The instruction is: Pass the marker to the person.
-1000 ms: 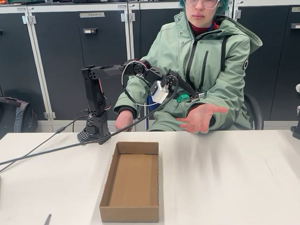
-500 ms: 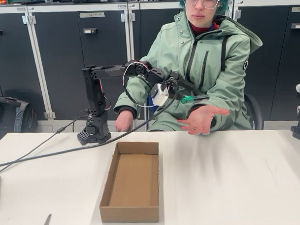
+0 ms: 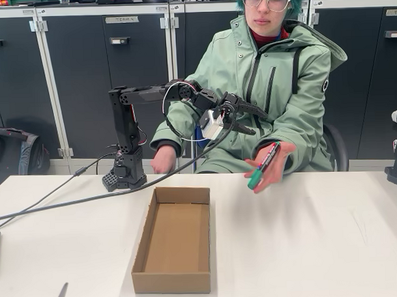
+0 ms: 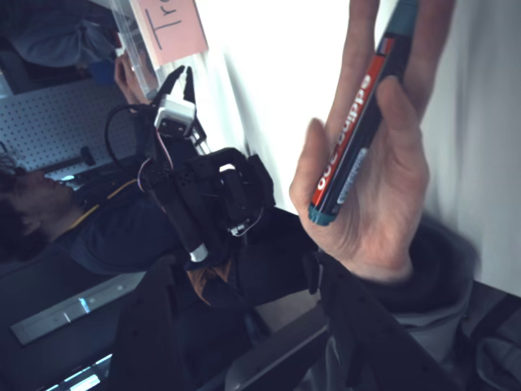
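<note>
Mint-green jacket is worn by the person (image 3: 267,74) seated at the far side of the table (image 3: 306,242). Half a second ago the marker (image 3: 263,166) was gripped; now it is seen lying across the person's open hand (image 3: 272,164), right of the cardboard box (image 3: 173,239). The gripper (image 3: 253,119) is part open, empty, so the handover is judged made.

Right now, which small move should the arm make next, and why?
Probably draw back toward its base. The marker lies in the person's hand, and the gripper hangs open above it, holding nothing, so the handover looks finished.
</note>
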`<action>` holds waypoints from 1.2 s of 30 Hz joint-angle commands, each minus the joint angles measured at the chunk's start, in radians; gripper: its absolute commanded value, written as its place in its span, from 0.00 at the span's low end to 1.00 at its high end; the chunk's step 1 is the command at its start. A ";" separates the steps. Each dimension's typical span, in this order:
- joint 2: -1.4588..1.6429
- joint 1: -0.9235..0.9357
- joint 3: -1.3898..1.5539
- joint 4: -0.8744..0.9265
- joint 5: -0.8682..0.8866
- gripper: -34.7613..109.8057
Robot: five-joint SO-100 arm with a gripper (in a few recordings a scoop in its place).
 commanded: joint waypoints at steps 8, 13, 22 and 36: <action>0.029 0.021 -0.026 -0.034 -0.009 0.47; 0.037 0.028 -0.031 -0.037 -0.012 0.47; 0.054 0.040 -0.069 0.038 -0.012 0.47; 0.067 0.066 -0.126 0.146 -0.049 0.47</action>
